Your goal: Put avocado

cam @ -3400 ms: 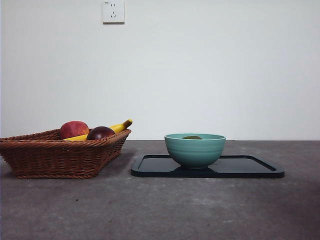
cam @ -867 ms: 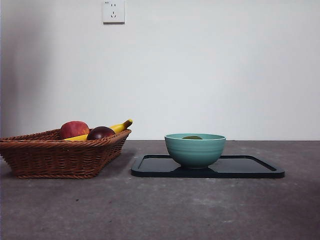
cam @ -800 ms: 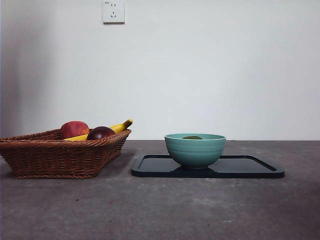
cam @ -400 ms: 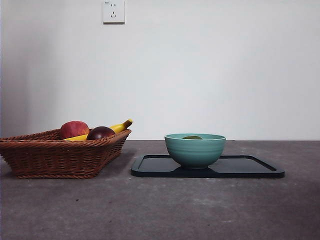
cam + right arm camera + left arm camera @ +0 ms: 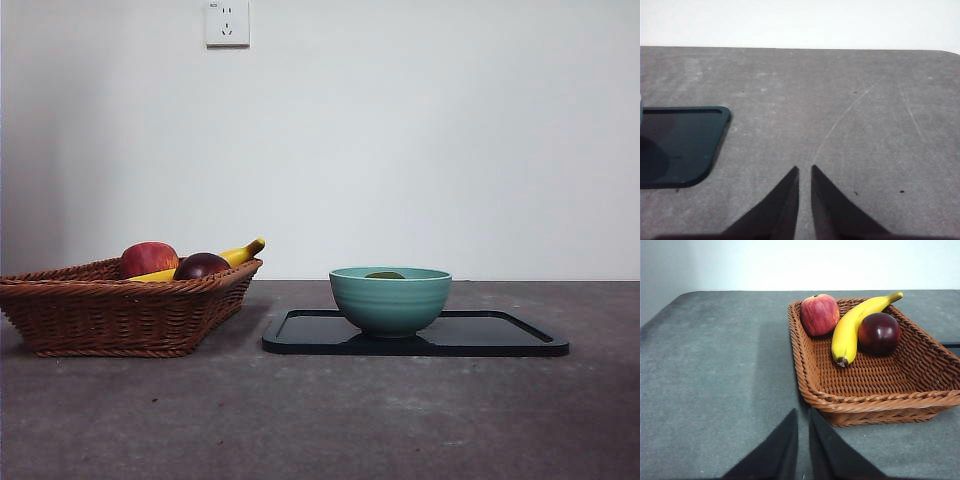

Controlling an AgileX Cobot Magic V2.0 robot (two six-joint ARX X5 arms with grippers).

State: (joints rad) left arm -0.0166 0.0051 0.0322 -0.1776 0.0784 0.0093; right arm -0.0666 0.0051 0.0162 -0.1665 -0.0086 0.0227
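avocado [image 5: 385, 275] in teal bowl [image 5: 390, 300] on black tray [image 5: 500, 335], away from both jaws | left gripper [image 5: 803, 415] nearly closed, empty, near wicker basket [image 5: 880, 405] holding apple [image 5: 819, 314], banana [image 5: 852, 330], maroon fruit [image 5: 879, 333] | right gripper [image 5: 805, 172] nearly closed, empty, over bare table [image 5: 865, 125]

Access: open from above, two obstacles on the table.
The brown woven wicker basket [image 5: 120, 310] and the teal ceramic bowl [image 5: 390, 299] on the flat black rectangular tray [image 5: 500, 335] stand apart, with bare grey table [image 5: 320, 420] between and before them.
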